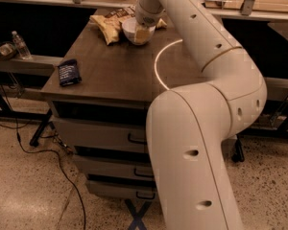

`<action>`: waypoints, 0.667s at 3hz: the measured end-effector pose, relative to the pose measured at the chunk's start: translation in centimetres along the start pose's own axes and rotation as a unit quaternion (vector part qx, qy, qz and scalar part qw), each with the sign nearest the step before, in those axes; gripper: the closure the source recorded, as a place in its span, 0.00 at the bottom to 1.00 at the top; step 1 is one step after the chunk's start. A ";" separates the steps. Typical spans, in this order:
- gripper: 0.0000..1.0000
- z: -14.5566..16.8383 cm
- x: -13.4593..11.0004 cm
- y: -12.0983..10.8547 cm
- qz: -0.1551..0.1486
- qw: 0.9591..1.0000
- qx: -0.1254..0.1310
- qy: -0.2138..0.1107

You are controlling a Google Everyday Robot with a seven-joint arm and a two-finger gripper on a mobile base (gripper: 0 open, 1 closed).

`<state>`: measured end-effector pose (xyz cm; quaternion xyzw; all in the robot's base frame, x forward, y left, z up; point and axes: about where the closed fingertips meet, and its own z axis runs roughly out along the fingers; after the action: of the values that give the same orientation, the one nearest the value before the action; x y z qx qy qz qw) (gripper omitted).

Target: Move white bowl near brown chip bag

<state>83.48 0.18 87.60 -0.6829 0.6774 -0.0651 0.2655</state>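
The white bowl is at the far end of the dark tabletop, right next to the brown chip bag, which lies crinkled to its left and behind it. My gripper reaches down from above at the bowl's right rim, with one finger inside the bowl, and is opening. The bowl looks to be at or just above the table surface. The arm hides the table's far right part.
A small dark blue packet lies near the table's front left edge. A bright ring of light marks the tabletop's right side. A water bottle stands on a low shelf at left. Drawers are below; cables lie on the floor.
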 end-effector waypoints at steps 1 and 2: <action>0.00 -1.1 0.6 -0.5 0.012 1.000 0.012 -0.011; 0.00 -7.1 3.4 -1.5 0.044 0.996 0.053 -0.049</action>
<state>81.84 -5.18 93.40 -0.6401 0.6882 -0.0556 0.3370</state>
